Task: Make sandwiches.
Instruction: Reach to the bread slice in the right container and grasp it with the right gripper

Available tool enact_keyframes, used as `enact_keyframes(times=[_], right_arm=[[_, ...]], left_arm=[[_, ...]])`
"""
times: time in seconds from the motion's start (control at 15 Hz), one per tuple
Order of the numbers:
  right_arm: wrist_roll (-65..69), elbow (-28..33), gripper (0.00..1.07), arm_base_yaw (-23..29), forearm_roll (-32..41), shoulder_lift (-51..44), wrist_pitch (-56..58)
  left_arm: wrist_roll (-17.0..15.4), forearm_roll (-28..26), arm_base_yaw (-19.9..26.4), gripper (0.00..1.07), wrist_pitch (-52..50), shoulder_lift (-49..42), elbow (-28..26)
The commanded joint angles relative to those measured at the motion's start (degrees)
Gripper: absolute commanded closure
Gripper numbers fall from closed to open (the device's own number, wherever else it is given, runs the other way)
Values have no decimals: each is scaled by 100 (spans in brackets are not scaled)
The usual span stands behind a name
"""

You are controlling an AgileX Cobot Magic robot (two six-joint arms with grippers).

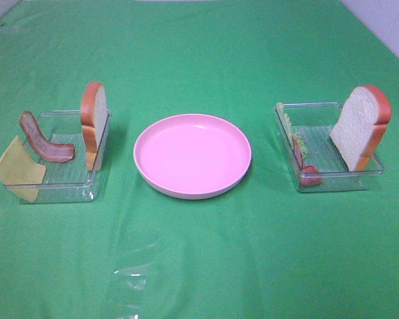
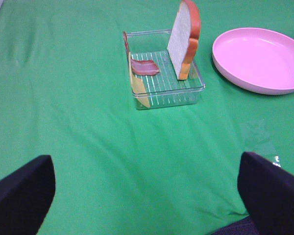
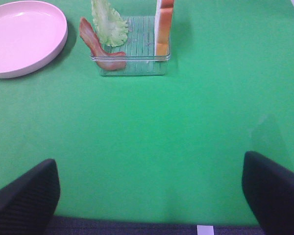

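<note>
The sandwich parts stand apart in two clear trays; no stack shows. The left tray [image 1: 53, 189] holds an upright bread slice [image 1: 93, 119], a bacon strip [image 1: 46, 143] and a cheese square [image 1: 18, 169]. The right tray [image 1: 332, 183] holds a bread slice [image 1: 359, 126], lettuce [image 1: 294, 133] and bacon [image 1: 306, 173]. My left gripper [image 2: 147, 191] is open and empty, well short of its tray [image 2: 166, 95]. My right gripper [image 3: 152, 196] is open and empty, well short of its tray [image 3: 137, 66]. Neither gripper shows in the exterior high view.
A round pink plate [image 1: 193, 156] sits bare between the two trays on the green cloth [image 1: 199, 266]. It also shows in the left wrist view [image 2: 257, 58] and the right wrist view [image 3: 24, 36]. A wall edge shows at the far right corner.
</note>
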Motion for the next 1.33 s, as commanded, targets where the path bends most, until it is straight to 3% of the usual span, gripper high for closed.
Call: enact_keyframes(times=[0.07,0.87,1.13,1.2,1.33], right_arm=[[23,17,11,-34,-11,11,-17],[103,-63,11,-34,-69,86,-126],[109,-223,11,-34,-97,1049,-1335],[109,-223,11,-34,-97,1988,-2200],[109,-223,11,-34,-97,2773,-2893]], left_arm=[[-6,-23,11,14,-23,-63,6],[-6,-23,11,14,-23,-63,6],[-6,-23,11,14,-23,-63,6],[-6,-23,11,14,-23,-63,6],[-6,-23,11,14,-23,-63,6]])
